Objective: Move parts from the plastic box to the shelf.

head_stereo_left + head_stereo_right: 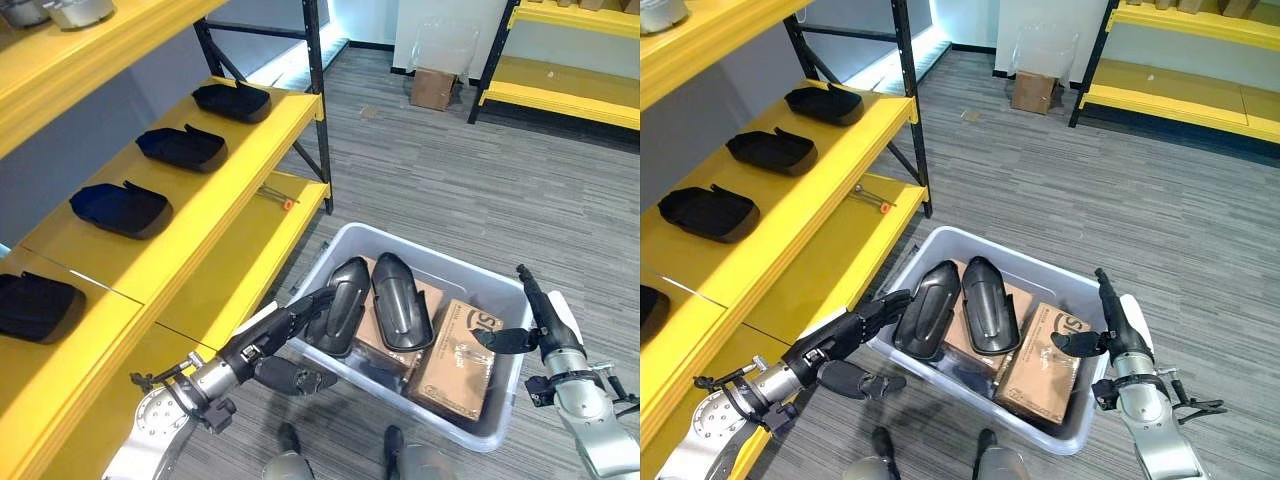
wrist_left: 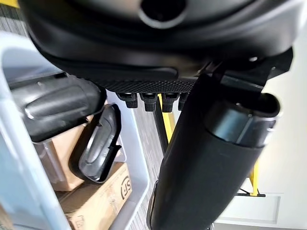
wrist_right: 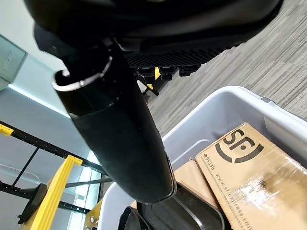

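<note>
Left eye view: left hand (image 1: 275, 330), fingers straight, reaches over plastic box (image 1: 330, 252) near-shelf rim toward dark part (image 1: 340, 304) propped there, likely lining up grasp. Right hand (image 1: 540, 320) hovers uncurled, holding nothing, at opposite rim. Second part (image 1: 401, 300) rests on cardboard boxes (image 1: 455, 360); shelf (image 1: 215, 190) carries earlier parts.

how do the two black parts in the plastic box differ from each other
The left black part is near the left hand, whose straight fingers hover above it without touching; the right black part is touched by nothing. The left black part leans near the plastic box wall on the shelf side; the right black part lies on a cardboard box nearer the middle. Both are dark, glossy, elongated shells lying side by side.
</note>
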Robot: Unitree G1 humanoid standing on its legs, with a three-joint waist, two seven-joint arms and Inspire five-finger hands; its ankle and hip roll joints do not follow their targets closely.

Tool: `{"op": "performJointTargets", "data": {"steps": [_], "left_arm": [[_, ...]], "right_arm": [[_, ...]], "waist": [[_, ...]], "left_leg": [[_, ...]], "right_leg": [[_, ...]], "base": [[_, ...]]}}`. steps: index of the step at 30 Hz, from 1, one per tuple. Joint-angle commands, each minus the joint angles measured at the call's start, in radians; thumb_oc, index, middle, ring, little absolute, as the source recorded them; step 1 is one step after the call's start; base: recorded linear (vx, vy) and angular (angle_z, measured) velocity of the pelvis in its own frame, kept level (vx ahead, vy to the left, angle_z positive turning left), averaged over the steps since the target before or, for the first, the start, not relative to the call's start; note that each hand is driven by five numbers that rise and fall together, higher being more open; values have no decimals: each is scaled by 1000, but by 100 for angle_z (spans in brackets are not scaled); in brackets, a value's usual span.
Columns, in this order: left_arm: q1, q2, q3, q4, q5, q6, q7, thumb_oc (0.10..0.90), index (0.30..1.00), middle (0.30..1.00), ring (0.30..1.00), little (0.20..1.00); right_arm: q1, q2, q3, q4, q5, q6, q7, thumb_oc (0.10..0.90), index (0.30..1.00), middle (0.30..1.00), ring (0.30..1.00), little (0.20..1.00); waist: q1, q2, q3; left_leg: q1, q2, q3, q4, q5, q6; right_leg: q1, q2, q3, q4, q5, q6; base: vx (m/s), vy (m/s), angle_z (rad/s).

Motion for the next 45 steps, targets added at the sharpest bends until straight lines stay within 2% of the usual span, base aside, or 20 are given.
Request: {"op": "performJointTargets", "data": {"steps": [1, 4, 10, 13, 15, 16, 18, 20, 24, 33, 36, 39, 45], "left_arm": [[-17, 46, 65, -118, -78, -35, -8, 900, 1000, 1000, 1000, 1000], [-33, 56, 57, -130, -90, -23, 27, 900, 1000, 1000, 1000, 1000], [-67, 64, 53, -134, -97, -52, 106, 900, 1000, 1000, 1000, 1000], [-88, 62, 79, -145, -126, -81, 172, 900, 1000, 1000, 1000, 1000], [-100, 60, 86, -145, -122, -93, 178, 900, 1000, 1000, 1000, 1000], [-111, 59, 98, -152, -150, -105, 175, 900, 1000, 1000, 1000, 1000], [-113, 58, 100, -152, -152, -106, 173, 900, 1000, 1000, 1000, 1000], [-138, 43, 104, -171, -159, -119, 155, 900, 1000, 1000, 1000, 1000], [-159, 29, 98, -187, -163, -117, 138, 900, 1000, 1000, 1000, 1000], [-195, 10, 74, -198, -199, -99, 151, 900, 1000, 1000, 1000, 1000], [-200, 7, 68, -193, -197, -95, 162, 900, 1000, 1000, 1000, 1000], [-180, -2, 63, -199, -194, -87, 190, 900, 1000, 1000, 1000, 1000], [-180, -2, 63, -199, -194, -87, 190, 900, 1000, 1000, 1000, 1000]], "right_arm": [[-120, -38, -45, -108, -57, -78, -8, 900, 1000, 1000, 1000, 1000], [-156, -54, -31, -126, -116, -86, -14, 900, 1000, 1000, 1000, 1000], [-221, -72, -7, -150, -170, -94, -41, 900, 1000, 1000, 1000, 1000], [-256, -80, 1, -176, -214, -89, -60, 900, 1000, 1000, 1000, 1000], [-269, -82, 4, -177, -222, -89, -69, 900, 1000, 1000, 1000, 1000], [-286, -86, 4, -181, -230, -81, -90, 900, 1000, 1000, 1000, 1000], [-290, -86, 6, -180, -231, -80, -93, 900, 1000, 1000, 1000, 1000], [-319, -83, 13, -180, -256, -63, -135, 900, 1000, 1000, 1000, 1000], [-339, -81, 15, -174, -267, -50, -153, 900, 1000, 1000, 1000, 1000], [-359, -91, 7, -176, -264, -52, -177, 900, 1000, 1000, 1000, 1000], [-363, -86, 13, -183, -264, -49, -174, 900, 1000, 1000, 1000, 1000], [-365, -78, 19, -193, -269, -57, -165, 900, 1000, 1000, 1000, 1000], [-365, -78, 19, -194, -269, -57, -165, 900, 1000, 1000, 1000, 1000]], "waist": [[4, -28, -31], [10, -13, -14], [17, 4, 32], [30, 14, 75], [33, 15, 87], [41, 17, 111], [41, 17, 113], [52, 16, 149], [55, 19, 179], [30, 23, 219], [28, 23, 222], [28, 29, 222], [28, 29, 222]], "left_leg": [[35, 27, -34, -79, 11, -37], [21, 18, -28, -81, 3, -37], [-25, 11, -29, -85, 6, -34], [-78, -1, -42, -84, 13, -29], [-96, -4, -47, -81, 16, -28], [-122, -10, -55, -70, 17, -27], [-128, -11, -57, -65, 15, -27], [-168, -20, -69, -37, 10, -22], [-216, -24, -79, 3, 2, -17], [-253, -41, -76, 30, -15, -6], [-265, -46, -75, 45, -24, 0], [-251, -50, -78, 44, -31, -1], [-251, -50, -78, 43, -31, -1]], "right_leg": [[37, -32, -26, 1, -35, 38], [7, -48, -27, -19, -12, 50], [-44, -59, -19, -35, 8, 60], [-81, -56, -12, -34, 4, 56], [-96, -54, -9, -28, 2, 53], [-112, -49, -8, -21, -4, 47], [-117, -49, -8, -18, -5, 47], [-141, -43, -7, 3, -19, 38], [-184, -38, -4, 40, -30, 27], [-243, -38, 28, 58, -25, 26], [-260, -39, 33, 69, -26, 24], [-269, -34, 34, 111, -55, 14], [-269, -34, 34, 111, -55, 14]], "base": [[-58, 35, 24], [-114, 36, 18], [-150, -1, -1], [-185, -34, 2], [-157, -72, 8], [-157, -87, 9], [-98, -63, 0], [-163, -141, 0], [-95, -78, 6], [-62, -18, -6], [-58, -51, -5], [-27, -33, 0], [-1, -1, -2]]}}
